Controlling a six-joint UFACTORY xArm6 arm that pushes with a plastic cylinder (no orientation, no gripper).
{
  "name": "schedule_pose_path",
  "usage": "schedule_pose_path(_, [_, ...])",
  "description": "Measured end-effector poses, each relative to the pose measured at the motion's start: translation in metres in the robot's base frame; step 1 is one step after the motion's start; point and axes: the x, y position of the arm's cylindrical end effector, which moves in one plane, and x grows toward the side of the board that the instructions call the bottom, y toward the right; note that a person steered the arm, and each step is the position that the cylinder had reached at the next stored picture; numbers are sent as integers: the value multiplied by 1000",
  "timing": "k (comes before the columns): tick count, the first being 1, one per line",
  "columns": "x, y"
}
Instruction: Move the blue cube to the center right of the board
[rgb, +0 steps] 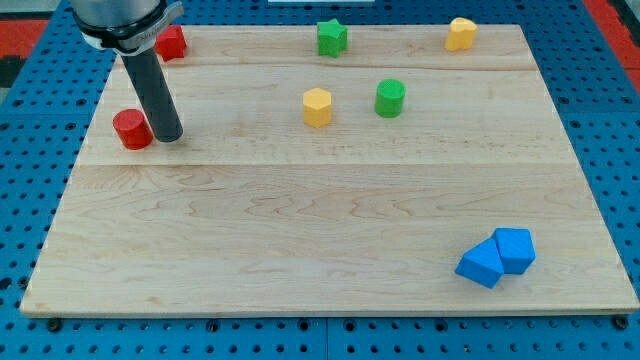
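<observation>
My tip (168, 137) carries no gripper; it rests at upper left, just beside the red cylinder block (131, 129). The blue cube block (482, 263) lies lower right, touching a second blue block (515, 248). Risk: pushing may drag both together.

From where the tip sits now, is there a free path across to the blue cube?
Probably yes. My tip is beside the red cylinder at the view's left; the board between it and the blue cube is bare. Another blue block touches it.

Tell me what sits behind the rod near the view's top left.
A red block shows partly behind the rod; its left side is covered. My tip rests beside a red cylinder.
</observation>
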Motion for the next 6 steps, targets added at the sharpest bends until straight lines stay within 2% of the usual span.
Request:
schedule_pose_path(2, [-47,18])
schedule_pose_path(3, [-67,121])
schedule_pose_path(4, [-5,139])
schedule_pose_path(5, [83,213])
schedule_pose_path(6, [145,307])
